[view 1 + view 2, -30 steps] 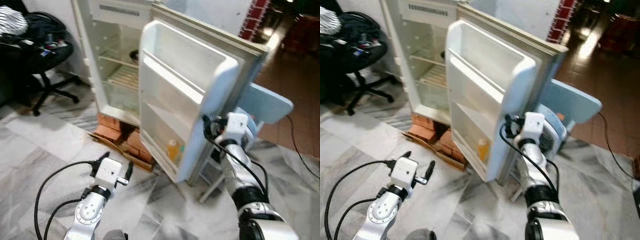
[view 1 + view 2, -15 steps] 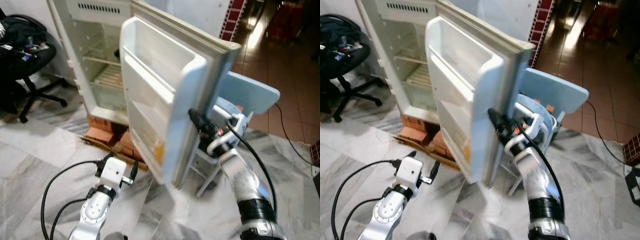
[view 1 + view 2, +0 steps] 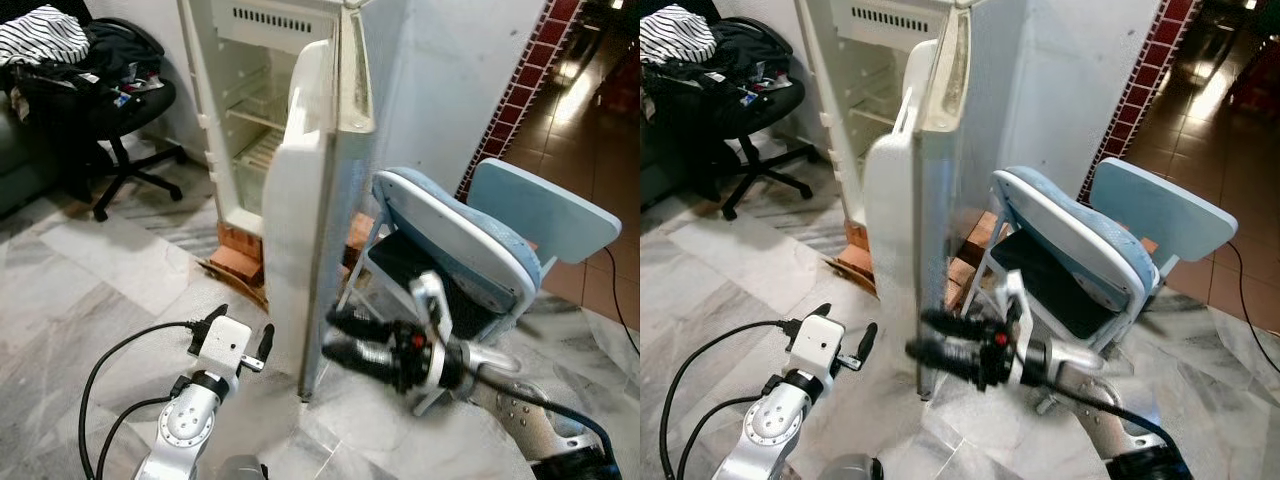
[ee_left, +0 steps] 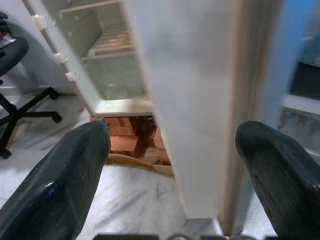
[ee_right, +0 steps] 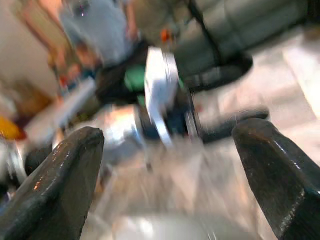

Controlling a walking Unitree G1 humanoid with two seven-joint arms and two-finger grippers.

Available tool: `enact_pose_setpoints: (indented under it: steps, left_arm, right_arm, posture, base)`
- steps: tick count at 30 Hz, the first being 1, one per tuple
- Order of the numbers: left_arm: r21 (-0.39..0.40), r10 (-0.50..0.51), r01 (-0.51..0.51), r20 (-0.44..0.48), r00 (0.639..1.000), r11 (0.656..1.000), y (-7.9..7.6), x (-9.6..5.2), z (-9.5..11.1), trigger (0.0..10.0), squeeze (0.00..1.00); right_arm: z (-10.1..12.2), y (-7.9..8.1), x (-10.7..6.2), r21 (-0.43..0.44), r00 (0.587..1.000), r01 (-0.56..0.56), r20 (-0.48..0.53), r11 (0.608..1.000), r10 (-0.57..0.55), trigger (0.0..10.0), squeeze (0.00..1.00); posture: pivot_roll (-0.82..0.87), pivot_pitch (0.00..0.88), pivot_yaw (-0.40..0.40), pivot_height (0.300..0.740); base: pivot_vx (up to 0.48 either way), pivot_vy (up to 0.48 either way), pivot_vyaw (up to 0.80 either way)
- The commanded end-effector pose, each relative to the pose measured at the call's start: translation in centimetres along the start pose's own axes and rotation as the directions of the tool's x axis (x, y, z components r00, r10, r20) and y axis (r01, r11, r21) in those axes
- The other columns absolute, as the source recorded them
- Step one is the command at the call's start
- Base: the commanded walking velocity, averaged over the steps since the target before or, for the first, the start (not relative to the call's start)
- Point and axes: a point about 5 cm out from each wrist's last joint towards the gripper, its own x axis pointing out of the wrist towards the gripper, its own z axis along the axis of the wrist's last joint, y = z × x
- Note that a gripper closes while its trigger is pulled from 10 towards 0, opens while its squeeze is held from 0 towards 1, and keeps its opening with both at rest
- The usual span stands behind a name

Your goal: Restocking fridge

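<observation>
1. The fridge [image 3: 260,120] is standing open on bricks [image 3: 240,245], its door [image 3: 310,230] showing edge-on.
2. The right gripper [image 3: 340,340] is reaching low at the door's bottom edge, jaws apart and gripping nothing.
3. The left gripper [image 3: 243,335] is hovering low over the floor [image 3: 90,300], just beside the door, jaws apart.
4. A blue chair [image 3: 480,250] is sitting just behind the door.
</observation>
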Motion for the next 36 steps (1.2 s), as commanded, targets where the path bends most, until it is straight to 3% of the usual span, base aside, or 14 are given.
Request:
enact_pose_setpoints:
  steps: [1, 2, 4, 5, 6, 7, 10, 12, 13, 17, 18, 20, 23, 36]
  left_arm:
    - [0.012, -0.022, 0.022, -0.006, 1.0, 1.0, -0.3, 0.1, 0.0, 10.0, 0.0]
    - [0.014, -0.024, 0.024, -0.008, 1.0, 1.0, -0.3, 0.1, 0.0, 10.0, 0.0]
    - [0.016, -0.025, 0.025, -0.009, 1.0, 1.0, -0.3, 0.1, 0.0, 10.0, 0.0]
    - [0.02, -0.024, 0.024, -0.009, 1.0, 1.0, -0.2, 0.1, 0.0, 10.0, 0.0]
    - [0.019, -0.016, 0.016, -0.004, 1.0, 1.0, -0.1, 0.2, 0.1, 10.0, 0.0]
    - [0.017, -0.012, 0.012, -0.003, 1.0, 1.0, -0.1, 0.2, 0.1, 10.0, 0.0]
    - [-0.029, 0.048, -0.049, -0.018, 0.999, 0.998, 0.6, 0.5, 0.2, 10.0, 0.0]
    - [-0.029, 0.059, -0.059, -0.002, 0.998, 0.998, 1.0, 0.6, 0.5, 10.0, 0.0]
    - [-0.029, 0.059, -0.059, -0.002, 0.998, 0.998, 1.0, 0.6, 0.5, 10.0, 0.0]
    - [-0.031, 0.098, -0.097, 0.023, 0.995, 0.995, 1.9, 0.8, 1.0, 10.0, 0.0]
    - [-0.031, 0.098, -0.097, 0.023, 0.995, 0.995, 1.9, 0.8, 1.0, 10.0, 0.0]
    - [-0.032, 0.141, -0.14, 0.043, 0.989, 0.99, 2.5, 0.9, 1.5, 10.0, 0.0]
    - [-0.051, 0.216, -0.213, 0.066, 0.974, 0.976, 3.6, 1.0, 2.0, 10.0, 0.0]
    - [-0.06, 0.253, -0.25, 0.054, 0.966, 0.966, 4.8, 1.0, 1.9, 10.0, 0.0]
  right_arm:
    - [-0.6, -0.4, -0.3, -0.044, 0.998, 0.017, -0.065, 0.999, -0.02, 10.0, 0.0]
    - [-1.5, -1.3, -0.8, -0.101, 0.984, 0.082, -0.15, 0.992, -0.097, 10.0, 0.0]
    - [-1.7, -2.5, -1.1, -0.191, 0.963, 0.17, -0.175, 0.967, -0.203, 10.0, 0.0]
    - [-1.4, -3.9, -1.1, -0.281, 0.929, 0.292, -0.145, 0.914, -0.342, 10.0, 0.0]
    - [-0.5, -5.4, -1.2, -0.354, 0.871, 0.437, -0.06, 0.827, -0.487, 10.0, 0.0]
    - [-0.2, -5.8, -1.2, -0.373, 0.853, 0.474, -0.031, 0.798, -0.521, 10.0, 0.0]
    - [2.7, -7.5, -2.1, -0.316, 0.683, 0.725, 0.222, 0.611, -0.696, 10.0, 0.0]
    - [3.6, -7.8, -2.9, -0.204, 0.589, 0.808, 0.332, 0.553, -0.737, 10.0, 0.0]
    - [3.6, -7.8, -2.9, -0.204, 0.589, 0.808, 0.332, 0.553, -0.737, 10.0, 0.0]
    - [3.3, -8.1, -3.5, -0.096, 0.461, 0.879, 0.417, 0.467, -0.783, 10.0, 0.0]
    - [3.3, -8.1, -3.5, -0.096, 0.461, 0.879, 0.417, 0.467, -0.783, 10.0, 0.0]
    - [2.7, -8.3, -3.9, -0.022, 0.375, 0.915, 0.421, 0.404, -0.826, 10.0, 0.0]
    - [1.9, -8.4, -4.3, 0.069, 0.284, 0.938, 0.413, 0.341, -0.866, 10.0, 0.0]
    - [1.2, -8.4, -4.6, 0.038, 0.212, 0.968, 0.412, 0.249, -0.886, 10.0, 0.0]
  posture:
    - [0.06, 0.0, -0.046, 0.74]
    - [0.06, 0.0, -0.047, 0.74]
    - [0.06, 0.0, -0.046, 0.74]
    - [0.06, 0.0, -0.046, 0.74]
    - [0.06, 0.0, -0.047, 0.74]
    - [0.06, 0.0, -0.047, 0.74]
    - [0.06, 0.0, -0.046, 0.74]
    - [0.06, 0.0, -0.046, 0.74]
    - [0.06, 0.0, -0.046, 0.74]
    - [0.06, 0.0, -0.047, 0.74]
    - [0.06, 0.0, -0.047, 0.74]
    - [0.06, 0.0, -0.047, 0.74]
    - [0.05, 0.0, -0.048, 0.74]
    - [0.05, 0.0, -0.047, 0.74]
  base:
    - [0.0, 0.0, 0.0]
    - [0.0, 0.0, 0.0]
    - [0.0, 0.0, 0.0]
    - [0.0, 0.0, 0.0]
    - [0.0, 0.0, 0.0]
    - [0.0, 0.0, 0.0]
    - [0.0, 0.0, 0.0]
    - [0.0, 0.476, 0.0]
    - [0.0, 0.476, 0.0]
    - [0.0, 0.476, 0.0]
    - [0.0, 0.476, 0.0]
    - [0.0, 0.476, 0.0]
    - [0.0, 0.476, 0.0]
    - [0.0, 0.479, 0.0]
